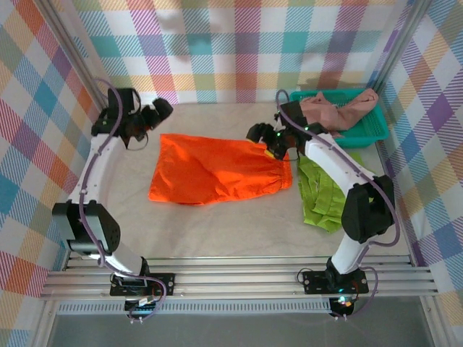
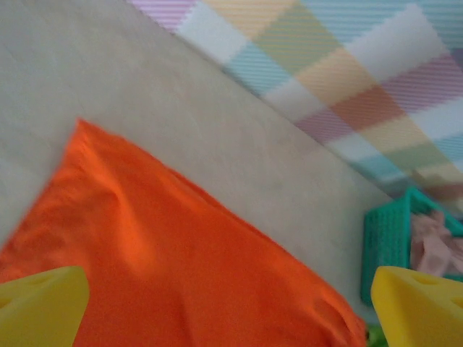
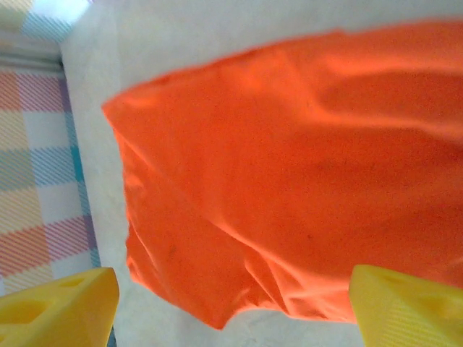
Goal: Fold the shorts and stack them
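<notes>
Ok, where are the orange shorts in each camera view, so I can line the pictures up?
Top external: the orange shorts lie spread flat around the centre of the picture.
Left wrist: the orange shorts take the lower half, one pointed corner up at the left.
Right wrist: the orange shorts cover the centre and right.
Shared landmark: the plaid wall, at upper right in the left wrist view and along the left edge in the right wrist view.
</notes>
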